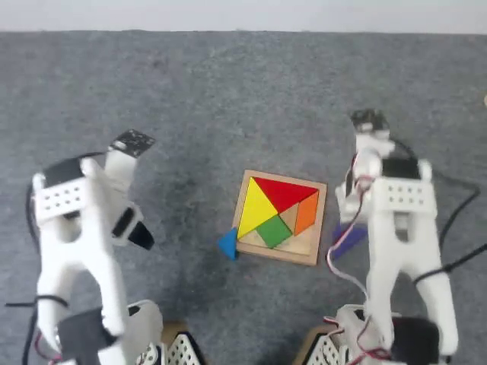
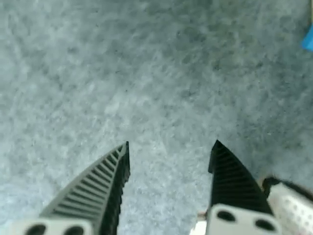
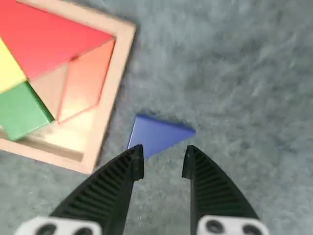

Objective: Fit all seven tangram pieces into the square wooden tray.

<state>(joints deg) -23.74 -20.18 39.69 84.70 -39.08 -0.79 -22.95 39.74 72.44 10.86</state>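
A: If you can see the counter, what's it like?
B: Grey felt counter (image 1: 190, 99), pale wall strip (image 1: 243, 15) behind. Tray (image 1: 281, 256) mid-counter, partly filled.
A: Tools?
B: My right tool (image 3: 163, 149) is spread, with the dark blue triangle (image 3: 157, 134) just ahead of its tips, beside the tray. My left tool (image 2: 170, 144) is spread over felt.

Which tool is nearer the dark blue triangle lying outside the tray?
Right. The right tool is right at the dark blue triangle; the left tool is over carpet across the tray.
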